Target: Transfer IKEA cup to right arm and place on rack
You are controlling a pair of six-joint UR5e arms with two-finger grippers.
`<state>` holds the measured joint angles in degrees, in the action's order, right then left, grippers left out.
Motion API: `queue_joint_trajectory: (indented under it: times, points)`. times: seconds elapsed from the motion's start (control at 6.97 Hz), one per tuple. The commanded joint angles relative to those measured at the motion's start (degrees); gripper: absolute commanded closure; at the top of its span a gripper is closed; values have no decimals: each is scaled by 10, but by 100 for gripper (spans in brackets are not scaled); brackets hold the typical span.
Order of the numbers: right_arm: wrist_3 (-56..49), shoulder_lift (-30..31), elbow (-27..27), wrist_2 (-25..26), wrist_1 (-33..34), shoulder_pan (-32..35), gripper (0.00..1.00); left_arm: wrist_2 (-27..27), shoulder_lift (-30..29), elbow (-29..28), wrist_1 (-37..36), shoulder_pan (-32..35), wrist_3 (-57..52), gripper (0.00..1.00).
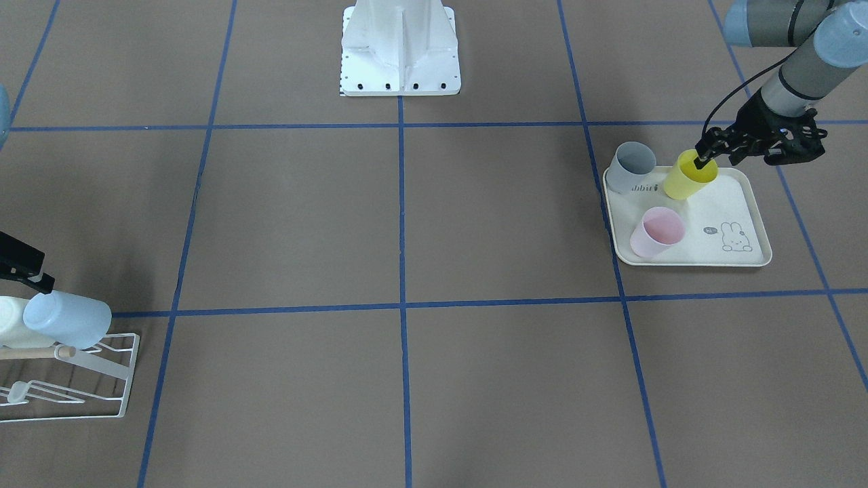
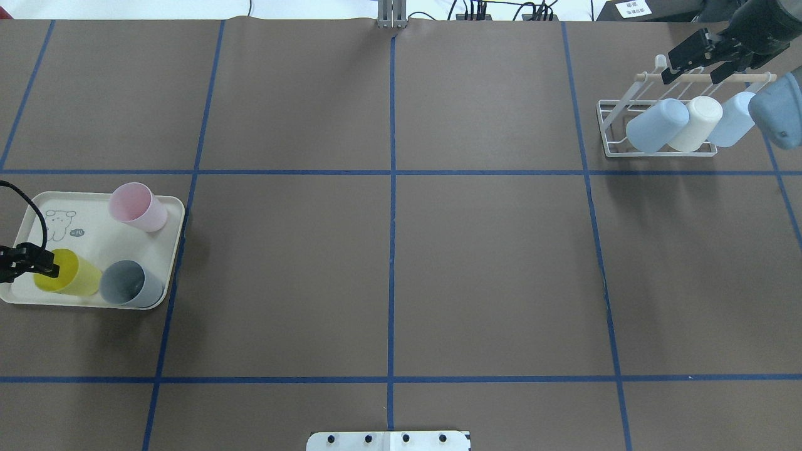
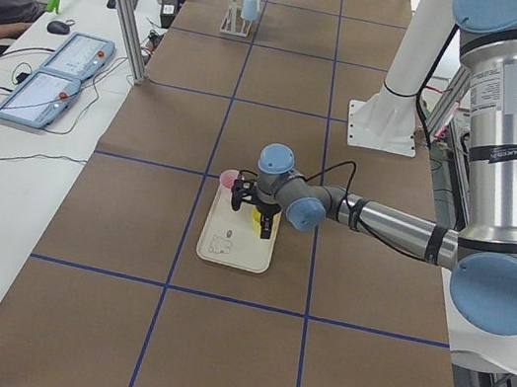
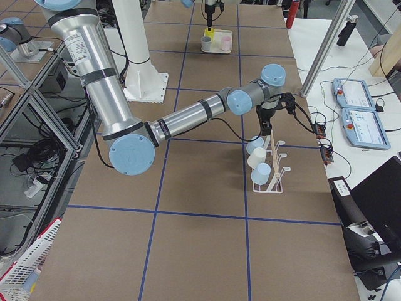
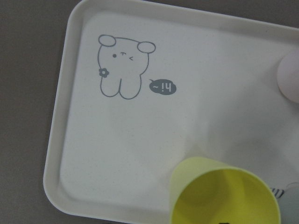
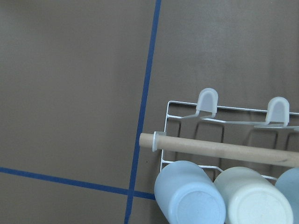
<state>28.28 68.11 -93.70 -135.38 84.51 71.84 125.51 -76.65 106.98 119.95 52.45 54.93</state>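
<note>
A yellow cup (image 1: 690, 176) stands on the cream rabbit-print tray (image 1: 725, 203), next to a grey cup (image 1: 630, 168) and a pink cup (image 1: 656, 232). My left gripper (image 1: 705, 158) is closing on the yellow cup's rim, one finger inside it; the overhead view shows the gripper (image 2: 45, 268) and cup (image 2: 69, 275) too. The white wire rack (image 2: 611, 128) with its wooden dowel holds two light blue cups and a cream cup (image 2: 695, 123). My right gripper (image 2: 689, 74) is open and empty just above the dowel.
The robot's white base plate (image 1: 400, 74) sits at the table's robot-side edge. Blue tape lines divide the brown table. In the right wrist view two looped prongs (image 6: 206, 100) on the rack carry nothing. Operators' tablets lie on side benches.
</note>
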Motion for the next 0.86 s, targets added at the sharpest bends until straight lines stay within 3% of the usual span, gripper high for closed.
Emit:
queue_joint_trajectory:
  times: [0.0,0.29,0.72]
  points:
    - [14,2,-10,-1,0,0,1,0,-3,-5,0,-3,0,80]
    - [21,9,-22,-2,1,0,1,1,-8,-5,1,-11,23,100]
    - [22,8,-22,-2,1,-1,1,11,9,16,0,11,5,100]
